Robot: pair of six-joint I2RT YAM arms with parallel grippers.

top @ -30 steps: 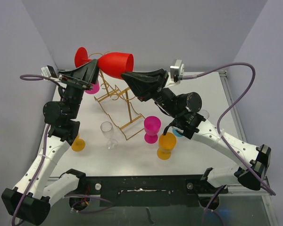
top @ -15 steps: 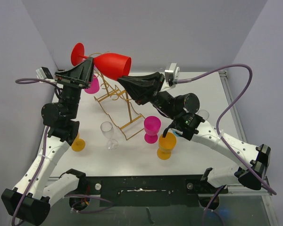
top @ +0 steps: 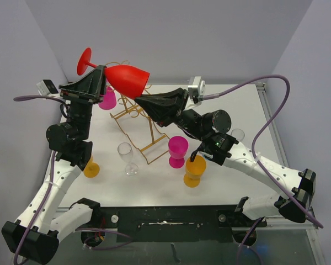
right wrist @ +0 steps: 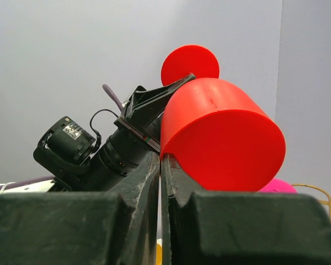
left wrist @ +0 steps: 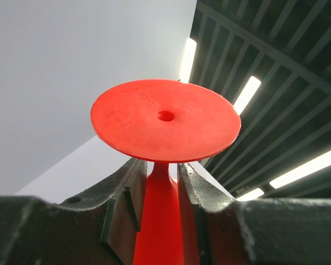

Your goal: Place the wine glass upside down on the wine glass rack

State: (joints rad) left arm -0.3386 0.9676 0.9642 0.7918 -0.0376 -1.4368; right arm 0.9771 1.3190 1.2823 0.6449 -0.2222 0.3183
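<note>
The red wine glass (top: pixel 127 79) hangs in the air, lying almost sideways, above the gold wire rack (top: pixel 137 113); its foot (top: pixel 84 59) points up-left. My left gripper (top: pixel 102 74) is shut on its stem just below the foot; in the left wrist view the fingers (left wrist: pixel 127 187) clamp the stem under the round foot (left wrist: pixel 165 118). My right gripper (top: pixel 139 99) is shut on the bowl's rim from below right; in the right wrist view the rim meets the fingertips (right wrist: pixel 161 160) under the bowl (right wrist: pixel 220 132). A bit of rack wire (right wrist: pixel 325 193) shows at the right.
On the table stand a pink glass (top: pixel 177 150), an orange glass (top: pixel 195 169), a clear glass (top: pixel 127 156), another orange glass (top: pixel 91 168) by the left arm, a pink glass (top: pixel 107 99) behind the rack, and a clear glass (top: pixel 238 134) at right.
Both arms have carried the red glass up and to the left, and its foot now sits higher and further left. The right grip is unchanged; the left gripper is less open than before.
</note>
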